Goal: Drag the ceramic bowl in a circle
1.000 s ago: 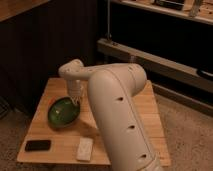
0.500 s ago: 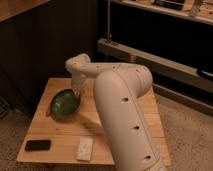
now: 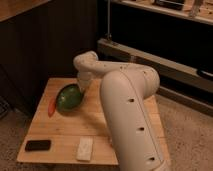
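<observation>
The green ceramic bowl [image 3: 69, 98] sits on the left part of the wooden table [image 3: 65, 132], tilted up on its right side. My white arm reaches across the table from the right. The gripper [image 3: 81, 86] is at the bowl's upper right rim, touching it. The arm's wrist is above the gripper's tips. The small pale cup is not visible.
An orange-red object [image 3: 51, 107] lies just left of the bowl. A black phone-like object [image 3: 38, 145] lies at the front left corner and a white remote-like object [image 3: 84, 148] at the front edge. Dark cabinets and a shelf stand behind.
The bowl has moved toward the back of the table and a little right, with the gripper moving along with it. The orange-red object now shows at its left.
</observation>
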